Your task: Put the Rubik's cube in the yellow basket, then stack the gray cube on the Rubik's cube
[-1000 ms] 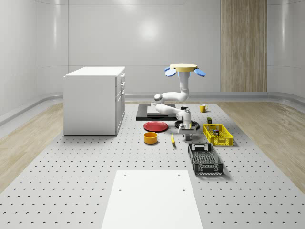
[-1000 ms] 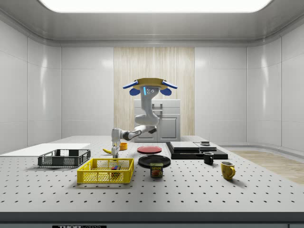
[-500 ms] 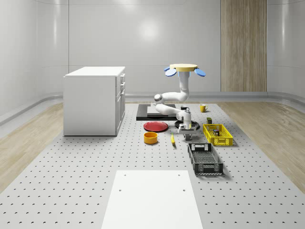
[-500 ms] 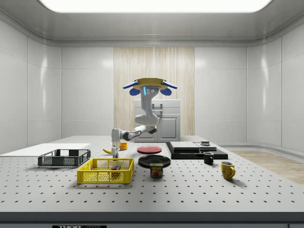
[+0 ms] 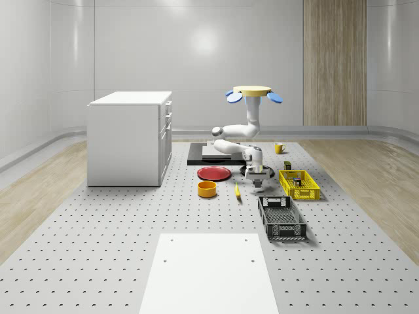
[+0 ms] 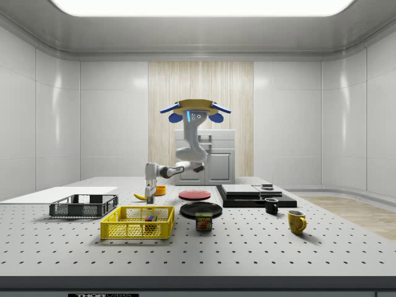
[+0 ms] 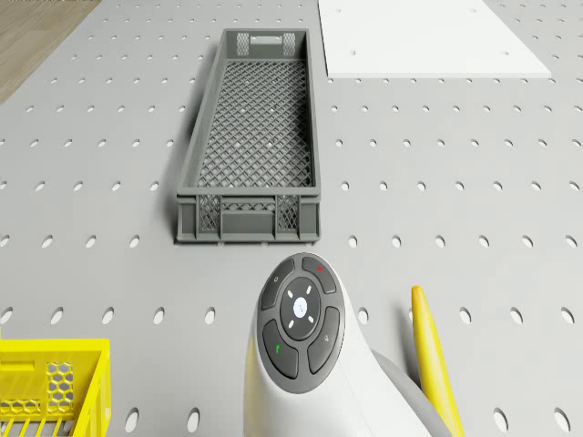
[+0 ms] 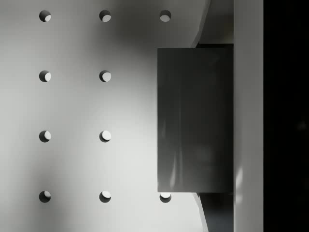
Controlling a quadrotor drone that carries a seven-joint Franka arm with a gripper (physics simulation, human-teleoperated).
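Whole-scene view has the drone (image 5: 254, 93) hovering high over the far half of the perforated table (image 5: 98, 248), its white arm folding down towards the whole-scene view's right. The gripper (image 5: 259, 186) hangs just above the tabletop, between the banana (image 5: 237, 190) and the yellow basket (image 5: 299, 185), and just beyond the far end of the gray crate (image 5: 281, 216). In the wrist view the gray cube (image 8: 193, 121) sits clenched between the fingers, with dark finger parts meeting two opposite faces. It hangs clear of the table (its shadow falls across the holes beside it).

The Rubik's cube (image 6: 149, 217) lies inside the yellow basket, seen through the mesh wall in the side view. It is well apart from the gray cube, which is outside the basket and just beside it. A Spam can (image 6: 203, 221) stands on the table near the basket, on the side view's right.

From the drone view, the arm's buttoned wrist reaches out below the camera, with the banana just beside it and the crate lying lengthwise ahead. A white sheet (image 7: 428, 36) lies flat beyond the crate. A red plate (image 5: 214, 173) and an orange bowl (image 5: 207, 189) sit to the whole-scene view's left of the banana, and a white cabinet (image 5: 127, 137) stands further left.
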